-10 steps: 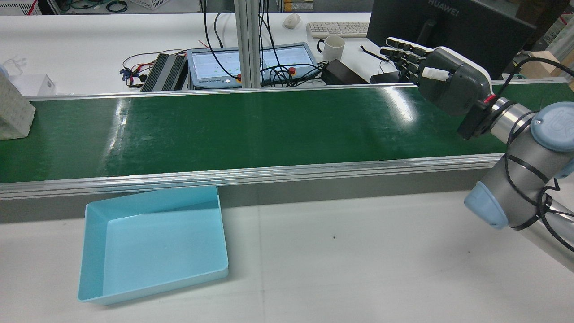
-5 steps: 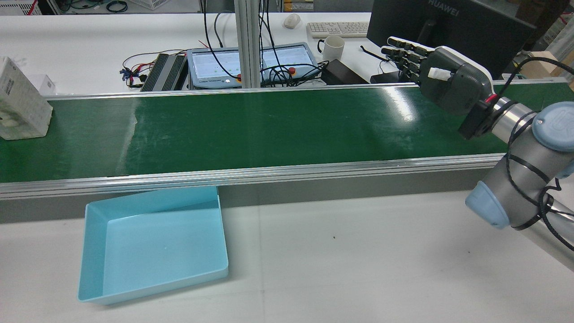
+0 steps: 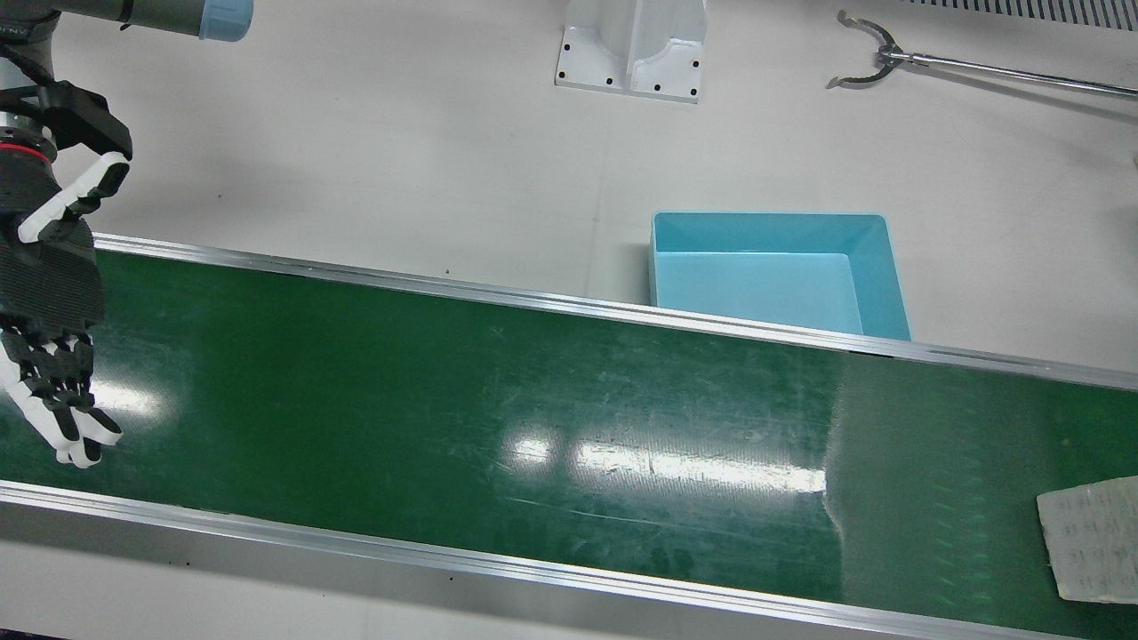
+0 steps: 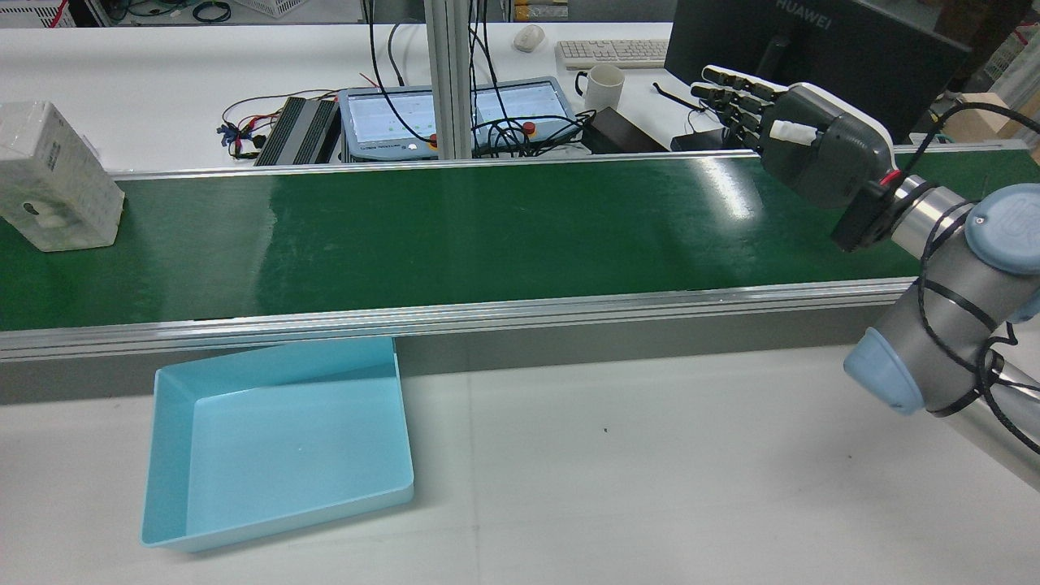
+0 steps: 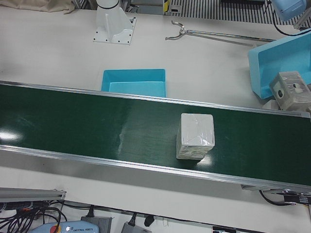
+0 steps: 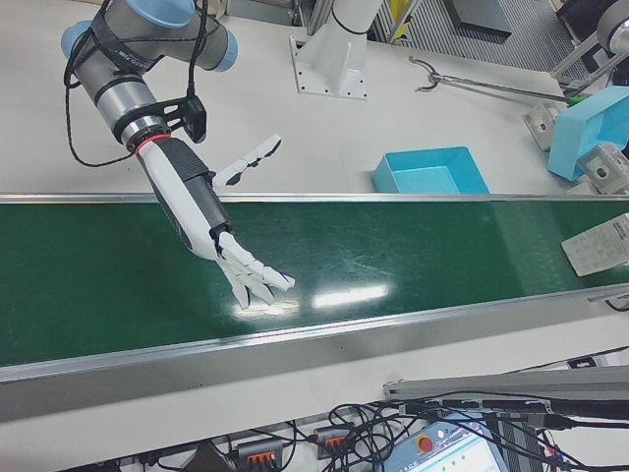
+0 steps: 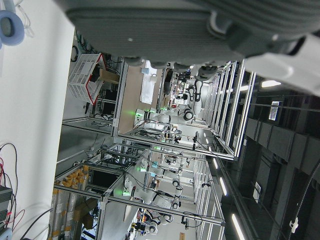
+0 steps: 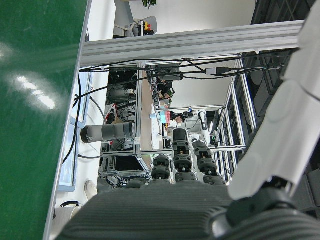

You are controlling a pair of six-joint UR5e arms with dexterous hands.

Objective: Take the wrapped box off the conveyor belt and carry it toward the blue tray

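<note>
The wrapped box (image 4: pixel 57 175) is white and stands on the green conveyor belt (image 4: pixel 487 227) near its left end in the rear view. It also shows in the left-front view (image 5: pixel 196 136) and at the right edge of the front view (image 3: pixel 1089 538). My right hand (image 4: pixel 804 138) is open and empty, fingers stretched, above the belt's far right end and far from the box. It also shows in the right-front view (image 6: pixel 211 226). The blue tray (image 4: pixel 276 443) lies empty on the white table just below the belt. Only the palm of my left hand (image 7: pixel 190 25) shows, in its own view.
A second blue bin (image 5: pixel 279 63) with another wrapped box (image 5: pixel 291 90) beside it stands by the belt. A reaching tool (image 3: pixel 889 58) lies on the table. A desk behind the belt holds a monitor (image 4: pixel 812 41), a mug and cables.
The wrapped box has ridden the belt to the right in the rear view and is now mostly in sight. My right hand has barely moved.
</note>
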